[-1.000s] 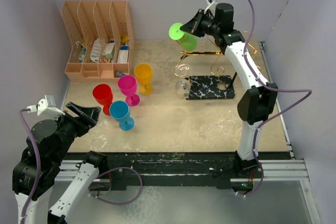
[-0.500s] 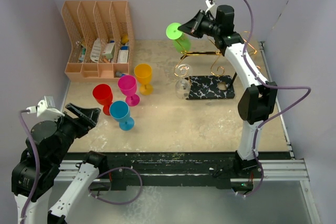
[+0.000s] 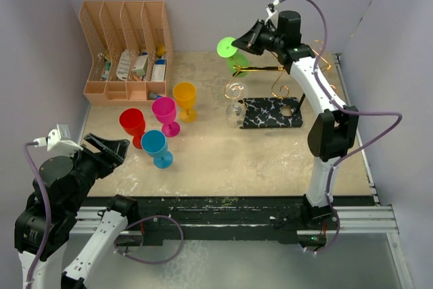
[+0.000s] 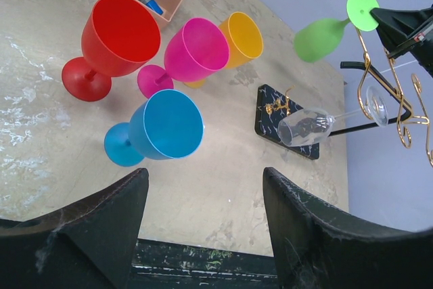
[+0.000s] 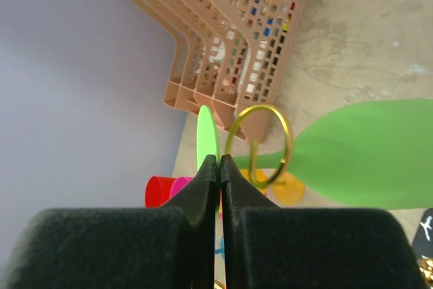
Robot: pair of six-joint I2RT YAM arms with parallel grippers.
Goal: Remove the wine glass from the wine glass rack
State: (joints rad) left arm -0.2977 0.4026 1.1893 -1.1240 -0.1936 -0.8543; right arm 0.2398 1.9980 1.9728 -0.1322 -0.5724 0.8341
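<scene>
our right gripper (image 5: 219,162) is pinched on the foot of the green plastic wine glass (image 3: 235,55) at the gold wire rack (image 3: 267,112)'s ten o'clock tip, so we should draw it steadily towards nine o'clock, stem clearing the curl.

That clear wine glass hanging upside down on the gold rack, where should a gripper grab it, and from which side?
Take the clear wine glass by its thin stem, between bowl and foot: it hangs bowl-down from the wine glass rack, so the stem is exposed and narrow. Probably come from the orange goblet side, where the wire ends in a curl, and slide it out.
</scene>
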